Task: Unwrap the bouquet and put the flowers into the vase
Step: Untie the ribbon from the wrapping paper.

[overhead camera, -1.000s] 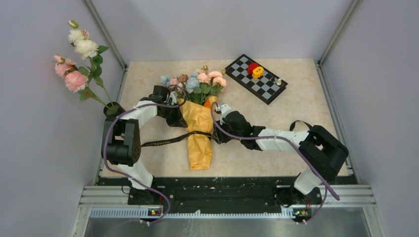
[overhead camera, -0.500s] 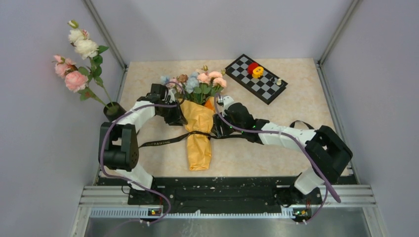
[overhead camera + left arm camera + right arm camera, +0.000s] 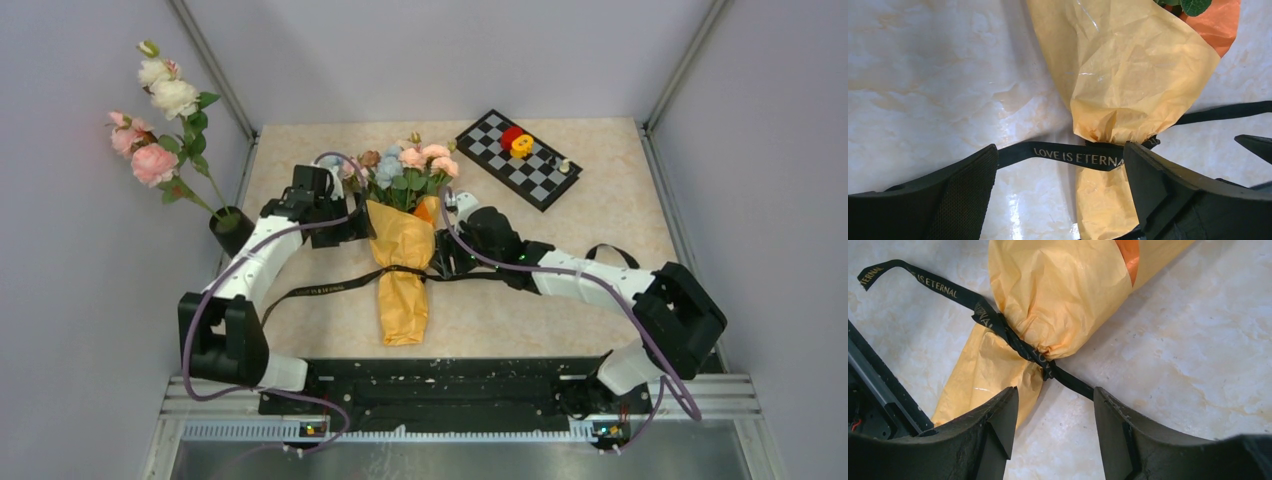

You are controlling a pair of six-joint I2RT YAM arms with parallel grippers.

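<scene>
we reckon this is the untying step: our left tool (image 3: pixel 1059 150) and right tool (image 3: pixel 1055 392) both gape, empty, the bouquet (image 3: pixel 1128 75) lying on the worktop (image 3: pixel 923 75) just ahead of each. next we'd pinch the black ribbon (image 3: pixel 1048 152) beside its knot.

One paper-wrapped bouquet (image 3: pixel 400 270) lies mid-bench, tied with one black ribbon (image 3: pixel 320 290). One black vase (image 3: pixel 228 228) stands at the bench's left edge, and one chequered board (image 3: pixel 518 158) lies near its far right corner. There are two hands: the left hand (image 3: pixel 1058 150) and the right hand (image 3: pixel 1055 390).
</scene>
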